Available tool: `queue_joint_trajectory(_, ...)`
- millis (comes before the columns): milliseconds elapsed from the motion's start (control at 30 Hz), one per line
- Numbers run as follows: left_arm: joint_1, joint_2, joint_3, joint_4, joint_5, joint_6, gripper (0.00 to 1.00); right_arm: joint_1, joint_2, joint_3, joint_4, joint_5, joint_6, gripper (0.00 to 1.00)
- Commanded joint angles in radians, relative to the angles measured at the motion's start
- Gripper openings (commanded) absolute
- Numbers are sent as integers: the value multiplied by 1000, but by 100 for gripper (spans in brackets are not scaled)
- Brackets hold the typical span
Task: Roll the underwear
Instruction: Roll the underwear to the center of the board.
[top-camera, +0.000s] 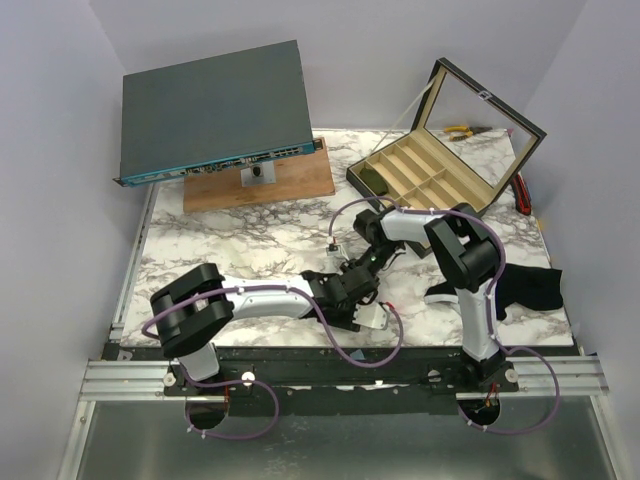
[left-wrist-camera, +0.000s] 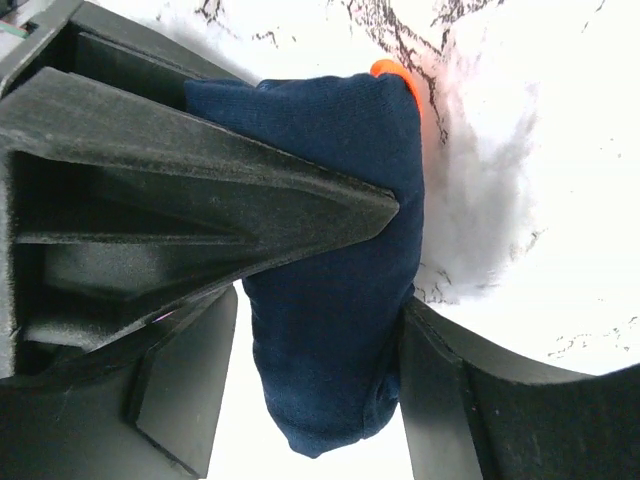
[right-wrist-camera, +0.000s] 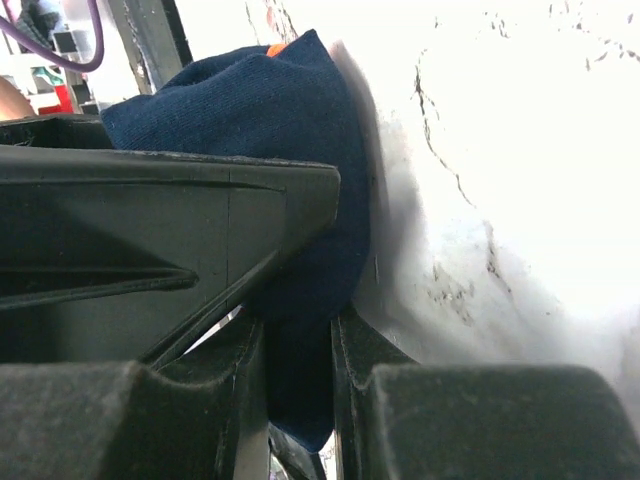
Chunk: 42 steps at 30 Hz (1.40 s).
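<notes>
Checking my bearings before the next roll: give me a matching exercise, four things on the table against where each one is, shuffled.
Things:
1. underwear
2. black cloth
3. grey equipment box
4. compartment case

Places:
A. far right, lid open
B. pinched in the right tool
C. far left, above a wooden board
D. near right corner

Pairs: 1-B; 2-D; 3-C; 4-A
</notes>
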<state>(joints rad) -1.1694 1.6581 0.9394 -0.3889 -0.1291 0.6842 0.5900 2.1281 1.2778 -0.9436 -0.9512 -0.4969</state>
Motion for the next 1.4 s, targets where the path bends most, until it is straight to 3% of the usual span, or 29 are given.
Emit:
queue_joint_trajectory(0, -11, 94, 2, 31, 186, -13, 65, 14, 54, -61, 140, 361, -102, 1)
queue_joint_trajectory(300, -11, 150, 28, 52, 230, -50, 76, 0, 25, -87, 127, 367, -123, 1)
queue_joint_trajectory(533, -11, 215, 38, 79, 235, -67, 74, -4, 15, -88, 128, 367, -120, 1)
queue_joint_trajectory(633, -11, 231, 42, 81, 245, -71, 67, -8, 11, -93, 128, 367, -119, 1)
queue_joint_trajectory(833, -11, 250, 54, 78, 257, -73, 39, -25, -16, -97, 130, 366, -109, 3)
queue_joint_trajectory(900, -11, 251, 53, 82, 250, -77, 8, -31, -30, -100, 133, 365, -103, 4)
queue_joint_trajectory(933, -11, 247, 50, 89, 246, -77, 0, -33, -36, -101, 133, 365, -102, 5)
queue_joint_trajectory(1133, -2, 199, 21, 105, 237, -72, 0, -59, -76, -122, 137, 362, -92, 16)
queue_joint_trajectory(1367, 18, 127, 0, 103, 290, -65, 0, -135, -137, -118, 108, 308, -91, 50)
